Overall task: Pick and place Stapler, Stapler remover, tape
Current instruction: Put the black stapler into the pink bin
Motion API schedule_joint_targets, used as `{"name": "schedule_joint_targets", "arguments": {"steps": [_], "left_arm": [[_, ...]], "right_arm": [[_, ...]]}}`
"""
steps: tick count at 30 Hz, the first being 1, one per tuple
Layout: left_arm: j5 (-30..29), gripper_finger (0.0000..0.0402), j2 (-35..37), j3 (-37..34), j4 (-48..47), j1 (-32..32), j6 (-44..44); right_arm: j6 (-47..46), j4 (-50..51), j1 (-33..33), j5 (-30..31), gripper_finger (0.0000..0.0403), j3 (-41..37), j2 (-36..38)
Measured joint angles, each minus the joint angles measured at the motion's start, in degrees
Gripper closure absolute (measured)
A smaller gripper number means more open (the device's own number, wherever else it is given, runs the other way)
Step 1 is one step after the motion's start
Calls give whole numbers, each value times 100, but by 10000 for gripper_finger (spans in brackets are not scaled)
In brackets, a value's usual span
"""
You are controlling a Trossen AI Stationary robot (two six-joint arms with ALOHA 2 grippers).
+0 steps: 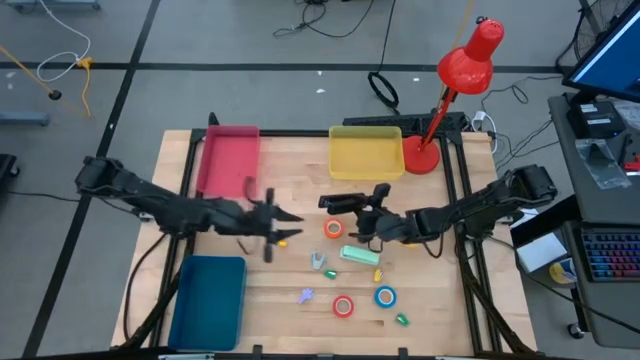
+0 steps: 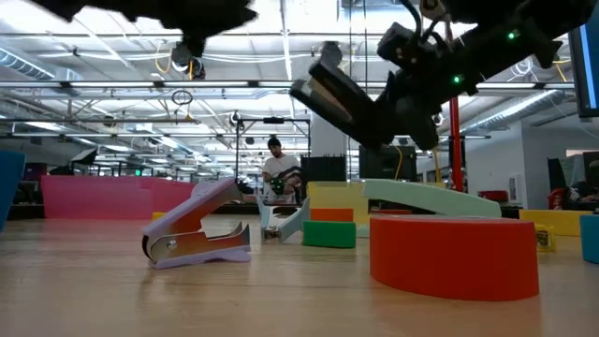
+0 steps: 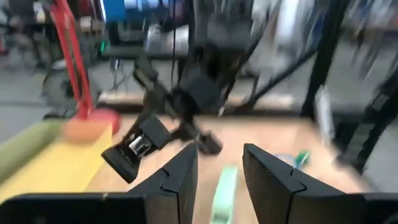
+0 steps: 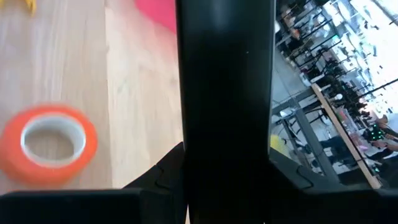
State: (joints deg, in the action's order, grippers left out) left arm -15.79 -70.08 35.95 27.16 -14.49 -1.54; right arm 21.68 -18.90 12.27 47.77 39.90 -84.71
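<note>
Orange tape (image 1: pixel 333 229) lies just beside the right tool (image 1: pixel 352 232).

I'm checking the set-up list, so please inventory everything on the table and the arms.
pink tray: one, pink, far left
yellow tray: one, yellow, far centre
teal tray: one, teal, near left
lamp: one, red, far right
orange tape: one, orange, centre
red tape: one, red, near edge
blue tape: one, blue, beside red tape
mint stapler: one, pale green, centre
black stapler: one, black, held above centre
purple staple remover: one, purple, near centre
pale staple remover: one, pale, beside mint stapler
left gripper: one, dark, open, left of centre
right gripper: one, dark, shut on black stapler
</note>
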Motion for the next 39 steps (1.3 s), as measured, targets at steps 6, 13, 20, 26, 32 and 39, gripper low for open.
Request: {"name": "schedule_joint_targets", "arguments": {"steps": [6, 13, 20, 26, 32, 39], "left_arm": [[-799, 273, -1300, 1685, -1755, -45, 483], [-1669, 273, -2467, 3300, -3180, -39, 1192], [-2354, 273, -3117, 4046, -4056, -31, 1764], [-2481, 273, -3211, 4124, -4072, 57, 1833], [-2476, 273, -3209, 4124, -4050, 175, 1816], [-2257, 264, -3207, 4124, -4055, 172, 1902]], "right_arm": [[-461, 884, -9, -34, 275, 0, -9], [-959, 1265, -30, -454, 275, 0, -6], [-1110, 1315, -30, -457, 275, 0, 2], [-1118, 1314, -30, -604, 275, 0, 2], [-1118, 1312, -30, -605, 275, 0, 2], [-1118, 1312, -73, -601, 275, 0, 2]]}}
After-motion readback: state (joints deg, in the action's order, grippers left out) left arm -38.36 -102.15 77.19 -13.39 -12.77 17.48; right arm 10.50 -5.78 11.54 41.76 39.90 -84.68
